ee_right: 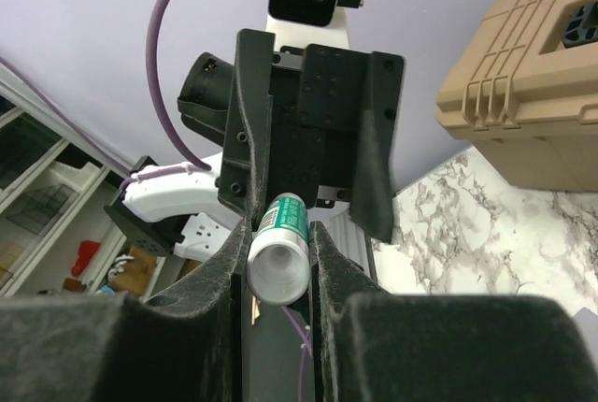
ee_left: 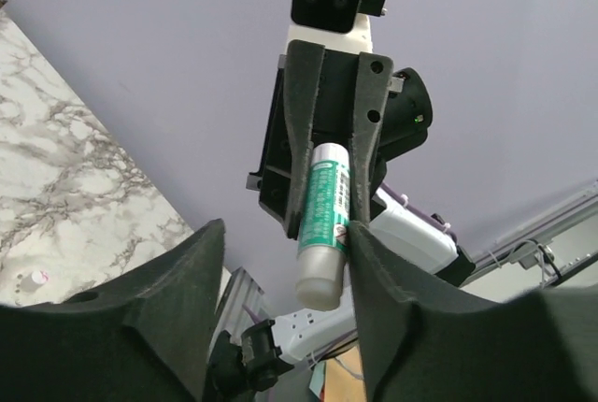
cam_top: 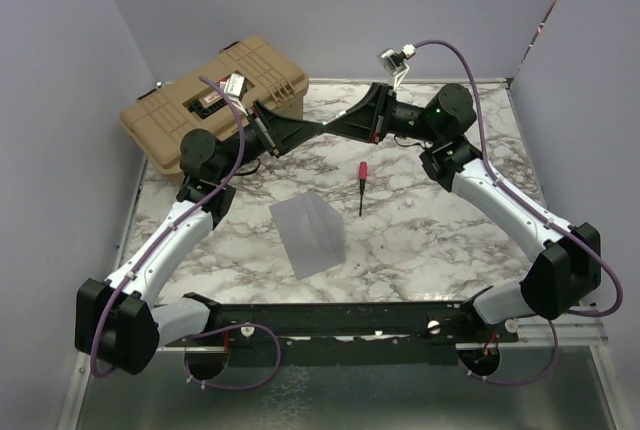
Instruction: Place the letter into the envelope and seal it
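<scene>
Plainly, the only print worth hunting for is on the glue stick (ee_left: 325,201). A green and white label runs along the tube, but its lettering is too small to read. The tan case (cam_top: 215,100) has a small red and white label on its lid, equally unreadable from here.

The envelope (cam_top: 308,235) lies flat near the middle of the marble-patterned table (cam_top: 440,240), plain and pale grey. Its long axis runs from the back of the table toward the front, slanting a little to the right. Whether its flap is open I cannot tell, and I cannot pick out the letter in any view.

The case sits at the back left corner with its lid down, so its contents are hidden. Near the envelope on its right, not touching it, lies a screwdriver (cam_top: 362,172), red handle toward the back and dark shaft toward the front.

Both arms reach inward and meet nose to nose above the rear of the table, well behind the envelope. The right gripper (ee_right: 280,234) has its jaws pressed tight on the glue stick, one white end facing its own camera. The left gripper (ee_left: 285,234) is about half open and closing around the tube's other white end. That end lies right against one finger (ee_left: 374,308), as far as I can see, and clear of the other. The tube's long axis follows the line between the two wrists.
</scene>
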Robot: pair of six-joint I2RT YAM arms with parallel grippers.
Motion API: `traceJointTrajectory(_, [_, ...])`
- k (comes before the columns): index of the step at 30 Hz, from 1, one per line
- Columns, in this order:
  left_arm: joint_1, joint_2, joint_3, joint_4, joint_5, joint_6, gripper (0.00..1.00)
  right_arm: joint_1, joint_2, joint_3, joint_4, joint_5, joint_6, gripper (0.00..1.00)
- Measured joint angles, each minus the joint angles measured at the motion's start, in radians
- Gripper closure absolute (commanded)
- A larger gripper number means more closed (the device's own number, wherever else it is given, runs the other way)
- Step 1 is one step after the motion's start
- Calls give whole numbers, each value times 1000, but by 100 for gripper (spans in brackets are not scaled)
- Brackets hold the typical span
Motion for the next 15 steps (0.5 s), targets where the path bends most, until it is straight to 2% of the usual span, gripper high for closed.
traceJointTrajectory(2, [0, 0, 0, 12, 0, -18, 70, 1, -3, -11, 22, 6, 5, 100])
traceJointTrajectory(3, [-2, 0, 0, 24, 1, -31, 74, 1, -4, -17, 33, 10, 8, 100])
traceJointTrajectory(11, [-5, 0, 0, 90, -6, -153, 75, 8, -5, -38, 113, 34, 37, 97])
traceJointTrajectory(15, [-5, 10, -11, 143, -14, -251, 72, 8, -5, -50, 181, 37, 48, 97])
